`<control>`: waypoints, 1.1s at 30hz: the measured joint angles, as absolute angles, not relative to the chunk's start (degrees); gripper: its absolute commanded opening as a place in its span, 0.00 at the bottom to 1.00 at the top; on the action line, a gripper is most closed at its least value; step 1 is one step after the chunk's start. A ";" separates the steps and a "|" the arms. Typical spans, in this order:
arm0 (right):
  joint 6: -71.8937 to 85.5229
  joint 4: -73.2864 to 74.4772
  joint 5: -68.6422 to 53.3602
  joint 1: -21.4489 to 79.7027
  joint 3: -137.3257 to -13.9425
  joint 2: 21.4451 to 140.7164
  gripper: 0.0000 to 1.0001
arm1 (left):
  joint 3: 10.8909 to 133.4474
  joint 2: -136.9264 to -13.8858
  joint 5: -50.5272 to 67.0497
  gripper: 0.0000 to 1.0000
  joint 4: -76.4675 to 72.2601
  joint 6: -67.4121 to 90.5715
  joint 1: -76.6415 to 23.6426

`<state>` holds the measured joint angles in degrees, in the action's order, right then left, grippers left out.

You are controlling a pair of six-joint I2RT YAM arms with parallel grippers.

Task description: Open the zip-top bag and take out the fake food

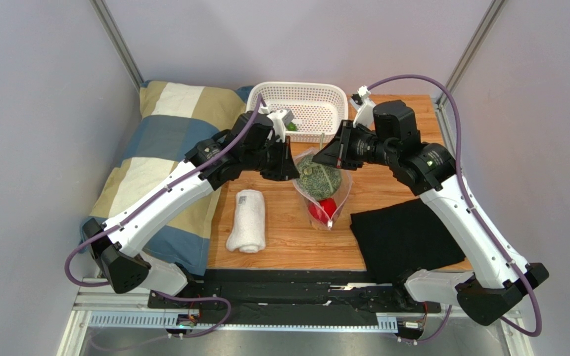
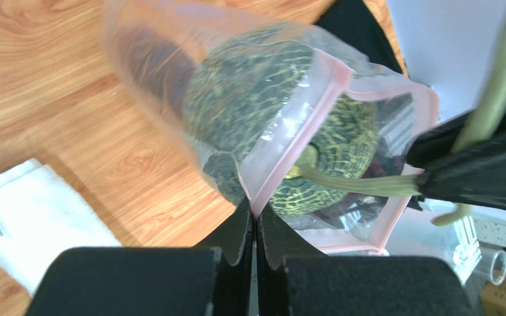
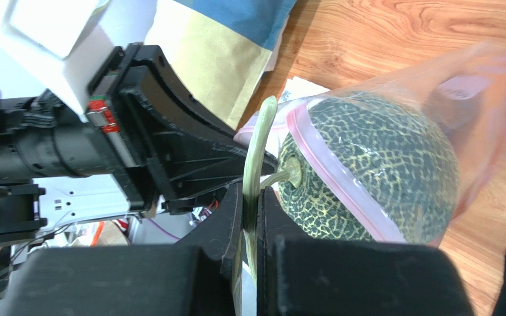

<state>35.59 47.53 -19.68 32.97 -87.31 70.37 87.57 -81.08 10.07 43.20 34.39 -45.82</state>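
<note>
The zip-top bag [image 1: 338, 194] hangs over the wooden table between both arms, its pink mouth open. My left gripper [image 2: 255, 220] is shut on the pink zip strip [image 2: 300, 128] at the bag's rim. A round green netted vegetable [image 2: 255, 85] fills the mouth, partly out of the bag. My right gripper [image 3: 254, 204] is shut on its pale green stem [image 3: 257, 145], beside the vegetable [image 3: 374, 164]. A small red tomato [image 1: 324, 209] lies at the bag's bottom. In the top view the left gripper [image 1: 289, 165] and right gripper [image 1: 325, 157] flank the bag's mouth.
A white basket [image 1: 318, 93] stands at the back of the table with a small green piece [image 1: 292, 126] inside. A rolled white towel [image 1: 247, 220] lies left of the bag. A black cloth [image 1: 407, 237] covers the near right corner. A checked cushion [image 1: 161, 141] borders the left side.
</note>
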 measured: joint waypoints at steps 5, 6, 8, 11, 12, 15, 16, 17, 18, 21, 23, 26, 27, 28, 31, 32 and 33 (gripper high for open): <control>37.54 47.29 -21.21 32.91 -87.55 70.17 0.00 | 86.50 -81.01 7.16 0.00 44.45 34.59 -45.50; 38.30 47.29 -21.80 32.73 -87.57 70.00 0.00 | 86.28 -81.01 6.70 0.00 44.53 34.59 -45.39; 40.10 46.85 -23.40 32.05 -87.55 69.47 0.00 | 85.95 -81.01 5.96 0.00 44.75 34.61 -45.32; 43.92 43.24 -26.70 30.85 -85.71 67.77 0.00 | 85.76 -81.01 5.45 0.00 44.86 34.57 -45.28; 45.15 42.11 -27.86 30.44 -84.90 67.20 0.00 | 85.71 -80.99 5.45 0.00 44.80 34.54 -45.28; 48.21 39.18 -31.48 29.67 -83.88 66.61 0.00 | 85.25 -80.95 5.61 0.00 44.12 34.57 -45.28; 49.32 37.82 -32.73 29.63 -83.88 66.67 0.00 | 84.97 -80.82 5.67 0.00 43.86 34.57 -45.28; 50.26 36.53 -33.78 29.58 -83.88 66.70 0.00 | 84.62 -80.62 5.63 0.00 43.83 34.59 -45.25; 51.35 35.22 -34.89 29.34 -84.14 66.81 0.00 | 84.36 -80.38 5.61 0.00 43.90 34.59 -45.25; 52.75 33.93 -36.27 28.14 -88.03 68.47 0.00 | 84.29 -80.01 5.48 0.00 43.90 34.61 -45.25; 52.49 33.19 -35.48 26.39 -93.47 70.94 0.00 | 84.29 -79.85 5.48 0.00 43.92 34.65 -45.25; 51.75 31.83 -33.45 23.53 -98.39 73.69 0.00 | 84.29 -79.81 5.52 0.00 43.94 34.70 -45.25; 51.31 30.96 -32.56 22.94 -99.53 74.59 0.00 | 84.29 -79.81 5.45 0.00 43.92 34.87 -45.25; 50.83 29.95 -31.31 22.22 -100.62 75.75 0.00 | 84.27 -79.79 5.50 0.00 43.92 34.81 -45.23; 49.41 27.00 -28.64 20.45 -103.15 80.36 0.00 | 83.79 -79.48 5.61 0.00 43.94 34.81 -45.25; 48.71 25.85 -28.14 19.92 -104.29 82.91 0.00 | 83.61 -79.31 5.76 0.00 43.97 34.72 -45.25; 47.92 24.80 -27.49 19.40 -105.62 85.49 0.00 | 83.57 -79.15 5.96 0.00 44.01 34.59 -45.25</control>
<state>47.92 24.80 -27.49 19.40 -105.62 85.49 83.57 -79.15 5.96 44.01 34.59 -45.25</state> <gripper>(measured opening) 0.047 0.003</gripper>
